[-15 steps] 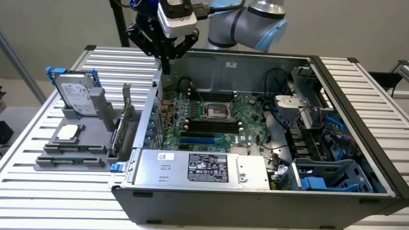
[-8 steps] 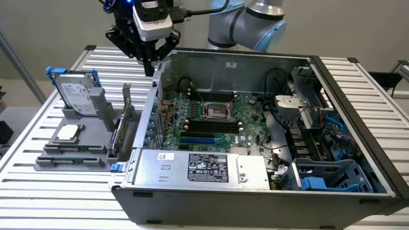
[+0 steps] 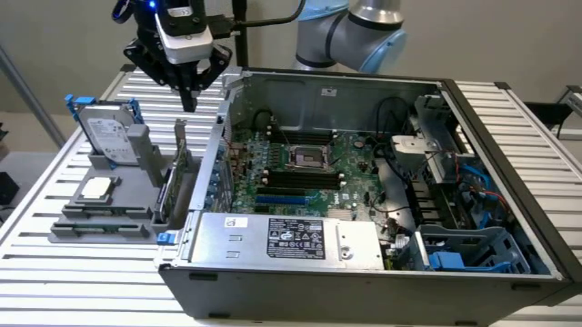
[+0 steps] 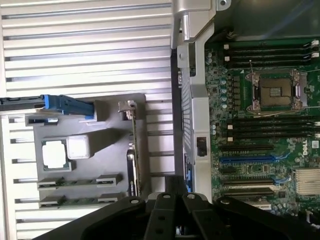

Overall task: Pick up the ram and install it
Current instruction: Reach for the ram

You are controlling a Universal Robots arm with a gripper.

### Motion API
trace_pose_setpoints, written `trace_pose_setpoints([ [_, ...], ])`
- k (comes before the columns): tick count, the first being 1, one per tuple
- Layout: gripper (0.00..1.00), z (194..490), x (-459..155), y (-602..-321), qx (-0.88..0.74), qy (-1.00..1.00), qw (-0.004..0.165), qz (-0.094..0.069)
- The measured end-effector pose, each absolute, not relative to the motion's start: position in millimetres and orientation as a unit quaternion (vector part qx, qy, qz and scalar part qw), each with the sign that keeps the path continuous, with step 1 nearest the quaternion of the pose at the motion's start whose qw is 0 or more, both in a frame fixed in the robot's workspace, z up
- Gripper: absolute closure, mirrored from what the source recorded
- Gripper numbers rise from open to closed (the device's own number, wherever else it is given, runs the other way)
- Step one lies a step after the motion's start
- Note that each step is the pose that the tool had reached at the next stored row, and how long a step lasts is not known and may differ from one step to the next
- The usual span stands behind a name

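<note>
Exterior view is showing the gripper (image 3: pixel 189 101) hanging clenched and empty above the gray holder (image 3: pixel 132 199), just outside the wall of the open computer case (image 3: pixel 364 293). The ram (image 3: pixel 98 227) is lying untouched in the holder's front slots, near the silver chip (image 3: pixel 97 189). I judge the picking step is only beginning. It is calling for opened jaws lined up along the stick.

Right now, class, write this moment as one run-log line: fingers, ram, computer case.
gripper: fingers shut, holding nothing, above gray tray | ram: lying in tray | computer case: open, beside tray
</note>
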State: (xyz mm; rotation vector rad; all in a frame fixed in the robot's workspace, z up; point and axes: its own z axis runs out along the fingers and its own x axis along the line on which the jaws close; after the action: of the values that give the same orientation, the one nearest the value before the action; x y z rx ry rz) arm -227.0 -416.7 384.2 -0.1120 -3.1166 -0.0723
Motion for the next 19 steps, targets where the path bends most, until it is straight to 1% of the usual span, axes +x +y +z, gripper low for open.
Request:
trace_pose_setpoints([
  [7, 0.89, 380.4, -252.4, -420.3, -0.036, -0.999, 0.020, -0.023],
  [19, 0.89, 367.8, -306.3, -426.6, -0.036, -0.999, 0.024, -0.022],
])
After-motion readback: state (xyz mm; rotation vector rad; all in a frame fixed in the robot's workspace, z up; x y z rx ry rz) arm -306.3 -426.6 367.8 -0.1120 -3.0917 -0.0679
